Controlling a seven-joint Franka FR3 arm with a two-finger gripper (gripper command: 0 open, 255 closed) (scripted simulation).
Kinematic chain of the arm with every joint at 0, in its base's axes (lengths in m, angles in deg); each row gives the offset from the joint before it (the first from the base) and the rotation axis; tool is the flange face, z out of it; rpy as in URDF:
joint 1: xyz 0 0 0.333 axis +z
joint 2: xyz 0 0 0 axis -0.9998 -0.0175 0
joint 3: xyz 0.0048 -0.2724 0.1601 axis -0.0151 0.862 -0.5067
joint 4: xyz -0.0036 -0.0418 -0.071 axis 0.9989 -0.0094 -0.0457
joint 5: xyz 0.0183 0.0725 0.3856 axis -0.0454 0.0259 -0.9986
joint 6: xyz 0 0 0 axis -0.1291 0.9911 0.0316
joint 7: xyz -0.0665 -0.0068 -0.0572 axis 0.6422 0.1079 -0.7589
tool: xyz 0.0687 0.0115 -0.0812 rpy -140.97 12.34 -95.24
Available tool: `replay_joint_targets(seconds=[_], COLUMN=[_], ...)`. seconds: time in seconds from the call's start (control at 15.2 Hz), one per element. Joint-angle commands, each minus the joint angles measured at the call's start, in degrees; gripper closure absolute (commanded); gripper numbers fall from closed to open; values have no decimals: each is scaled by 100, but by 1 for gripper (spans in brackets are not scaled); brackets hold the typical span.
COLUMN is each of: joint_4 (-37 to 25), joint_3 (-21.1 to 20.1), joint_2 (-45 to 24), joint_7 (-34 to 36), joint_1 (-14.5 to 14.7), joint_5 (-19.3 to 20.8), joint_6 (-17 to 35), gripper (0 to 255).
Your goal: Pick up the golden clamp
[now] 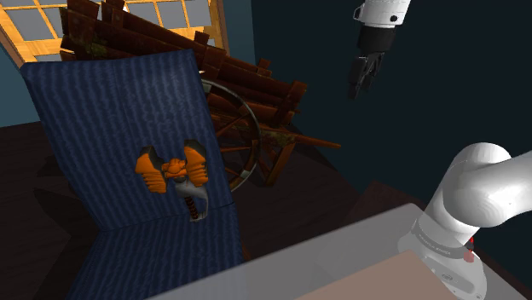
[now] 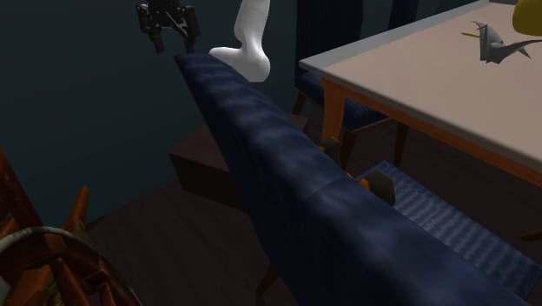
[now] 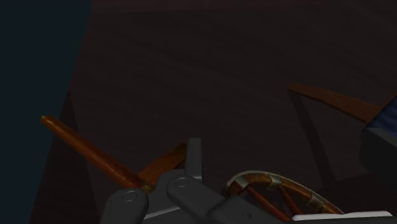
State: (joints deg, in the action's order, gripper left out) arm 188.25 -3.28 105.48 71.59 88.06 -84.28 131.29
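Fingers [image 2: 157, 36] apart, gripper [image 2: 173, 38] high up, well apart from the orange-handled clamp [image 1: 175, 175] on the blue chair [image 1: 102, 128].
Risk: a careless descent could clip the wooden cart [image 1: 256, 102] beside the chair — or nudge the clamp askew.

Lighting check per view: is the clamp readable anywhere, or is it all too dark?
Shoulder view: dim, window glows orange, orange clamp against the blue chair reads clearly. Second exterior view: dark, tabletop brightest, end effector nearly a silhouette. Wrist view: darkest, cart wheel rim faintly lit.
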Motion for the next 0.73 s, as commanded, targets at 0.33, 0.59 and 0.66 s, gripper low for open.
replay_joint_targets(seconds=[0.33, 0.59, 0.66], joint_4=[-236, -517, -600], joint_3=[-411, -738, -819], joint_2=[-564, -1063, -1193], joint_7=[213, 371, 411], joint_1=[261, 443, 485], joint_5=[-324, -521, -560], joint_6=[448, 778, 855], gripper=[0, 0, 0])
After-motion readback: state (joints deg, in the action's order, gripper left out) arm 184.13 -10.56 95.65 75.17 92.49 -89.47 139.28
